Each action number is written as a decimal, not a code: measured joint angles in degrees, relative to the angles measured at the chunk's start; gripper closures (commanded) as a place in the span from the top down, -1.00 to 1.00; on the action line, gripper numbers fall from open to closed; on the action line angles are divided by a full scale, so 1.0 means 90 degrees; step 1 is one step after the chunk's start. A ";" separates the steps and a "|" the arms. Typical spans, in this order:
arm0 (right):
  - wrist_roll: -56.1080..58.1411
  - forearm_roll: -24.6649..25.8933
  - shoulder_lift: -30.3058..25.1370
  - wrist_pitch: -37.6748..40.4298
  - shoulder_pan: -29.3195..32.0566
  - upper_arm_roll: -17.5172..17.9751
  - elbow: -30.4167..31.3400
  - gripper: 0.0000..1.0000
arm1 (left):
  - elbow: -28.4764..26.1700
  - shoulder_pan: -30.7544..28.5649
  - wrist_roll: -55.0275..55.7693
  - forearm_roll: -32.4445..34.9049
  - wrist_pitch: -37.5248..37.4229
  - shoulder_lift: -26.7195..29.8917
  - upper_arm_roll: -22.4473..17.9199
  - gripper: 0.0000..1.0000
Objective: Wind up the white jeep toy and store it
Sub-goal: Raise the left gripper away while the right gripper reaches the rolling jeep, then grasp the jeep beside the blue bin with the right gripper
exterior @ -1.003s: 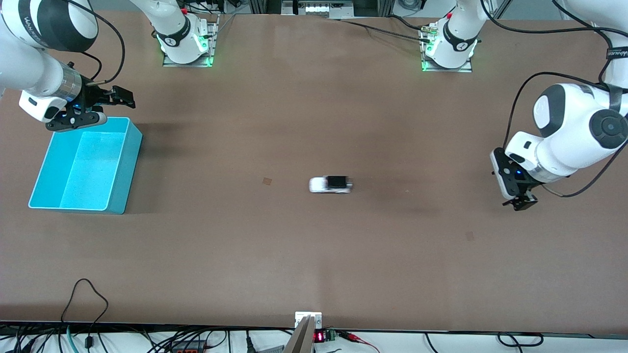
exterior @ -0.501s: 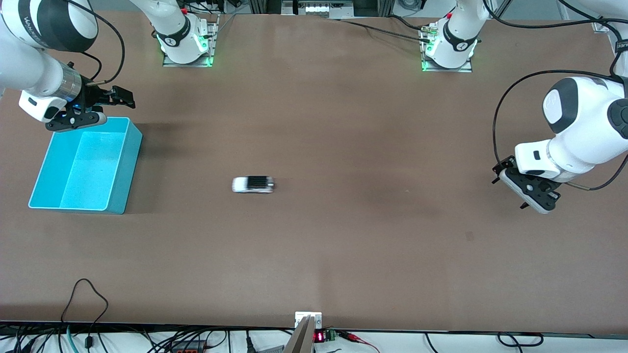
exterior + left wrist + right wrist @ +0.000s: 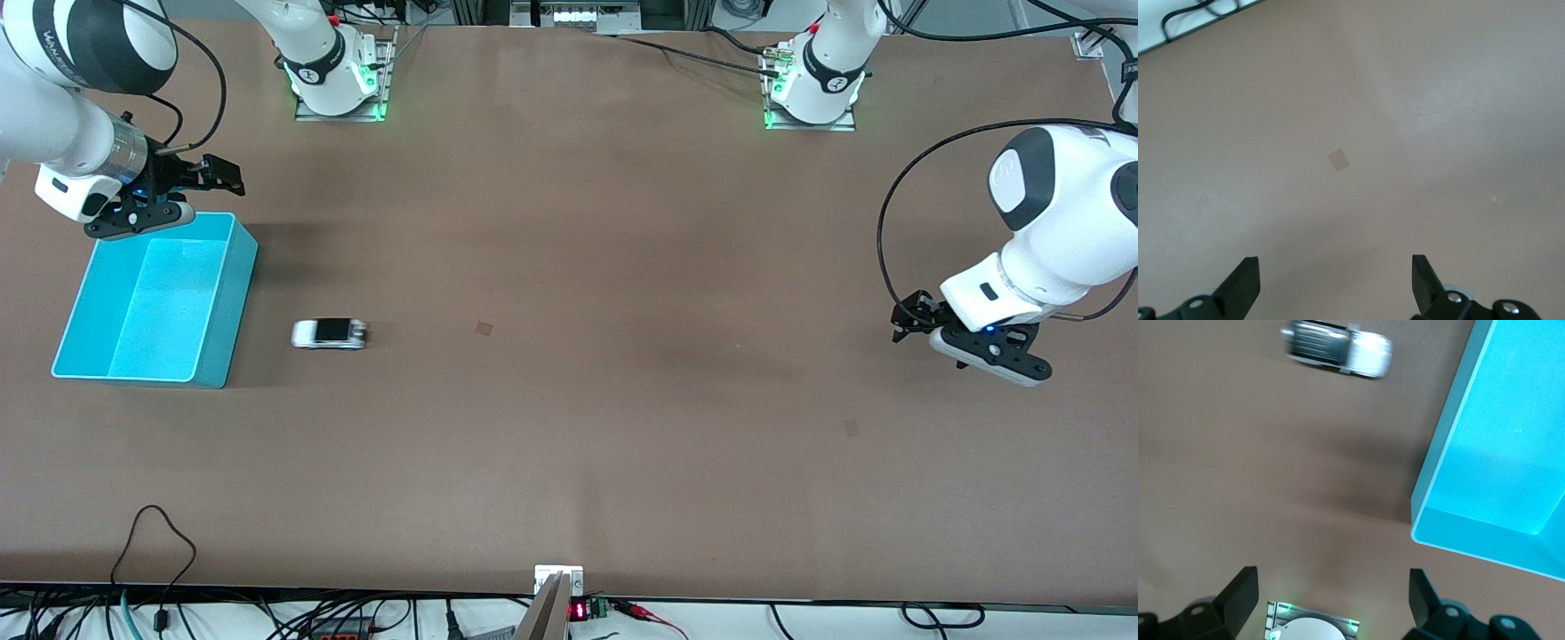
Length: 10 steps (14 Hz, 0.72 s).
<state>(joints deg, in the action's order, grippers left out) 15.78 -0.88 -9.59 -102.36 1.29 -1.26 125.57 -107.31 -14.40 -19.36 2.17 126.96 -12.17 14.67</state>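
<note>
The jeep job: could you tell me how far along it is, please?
Winding looks done: the jeep sits free on the table beside the bin. Nothing is in hand: the right hand hangs open over the bin's rim, the left hand waits open. Left: pick it up and bin it.

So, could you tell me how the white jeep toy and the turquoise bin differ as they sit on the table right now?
The white jeep toy is far smaller than the turquoise bin. The jeep is white with a black roof panel; the bin is turquoise all over. The jeep is a closed body on wheels; the bin is an open-topped box with nothing in it. Both rest on the table toward the right arm's end, close but apart.
</note>
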 measured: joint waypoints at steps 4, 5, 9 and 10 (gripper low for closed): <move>0.0913 0.0028 0.0052 -0.0095 0.0003 -0.0003 0.0000 1.00 | 0.0386 -0.0006 0.0928 -0.0001 -0.0826 0.0091 -0.0052 1.00; 0.1249 0.0066 0.0085 -0.0161 0.0004 -0.0003 0.0000 1.00 | 0.0512 -0.0006 0.1070 -0.0001 -0.0992 0.0108 -0.0055 1.00; 0.3100 0.0163 0.0344 -0.0712 0.0003 -0.0002 0.0001 1.00 | 0.0683 -0.0006 0.1408 -0.0001 -0.1173 0.0153 -0.0141 1.00; 0.3753 0.0165 0.0450 -0.0921 0.0002 -0.0001 -0.0002 1.00 | 0.0729 0.0004 0.1571 -0.0001 -0.1231 0.0170 -0.0167 1.00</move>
<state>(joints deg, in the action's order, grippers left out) 49.56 0.60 -5.54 -110.66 1.31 -1.27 125.55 -100.75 -14.37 -5.22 2.17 115.88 -10.64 13.18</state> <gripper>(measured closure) 0.000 0.000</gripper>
